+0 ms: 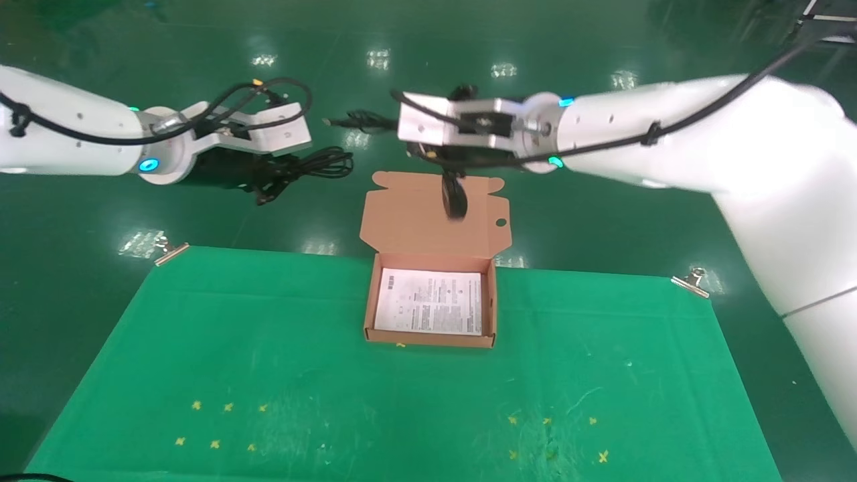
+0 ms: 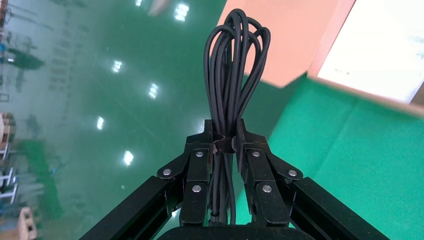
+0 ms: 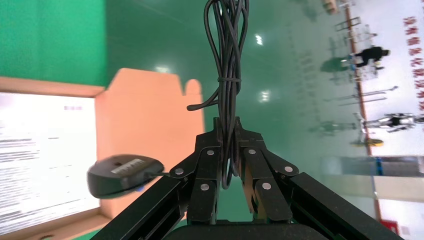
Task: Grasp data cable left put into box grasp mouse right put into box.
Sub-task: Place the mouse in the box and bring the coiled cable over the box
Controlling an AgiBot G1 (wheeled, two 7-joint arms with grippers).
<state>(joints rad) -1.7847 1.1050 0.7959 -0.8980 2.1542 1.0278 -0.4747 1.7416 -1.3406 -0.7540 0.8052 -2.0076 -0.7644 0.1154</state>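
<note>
From the head camera, I am holding both arms up behind the open box (image 1: 432, 338). The mouse (image 1: 455, 194) is dangling over its lid.

Left wrist camera: my left gripper (image 2: 226, 142) is pinching the data cable (image 2: 234, 70).

Right wrist camera: my right gripper (image 3: 229, 145) is pinching the mouse's cord (image 3: 226, 60). Next I think I need to lower the mouse into the box.

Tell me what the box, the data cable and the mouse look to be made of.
The box: brown cardboard, matte, with cut tabs and folded walls. The data cable: likely rubber or plastic sheathing, smooth black with a faint sheen, bending in soft loops between the left gripper fingers. The mouse: probably hard black plastic with a slight gloss, dangling by its cord from the right gripper.
</note>
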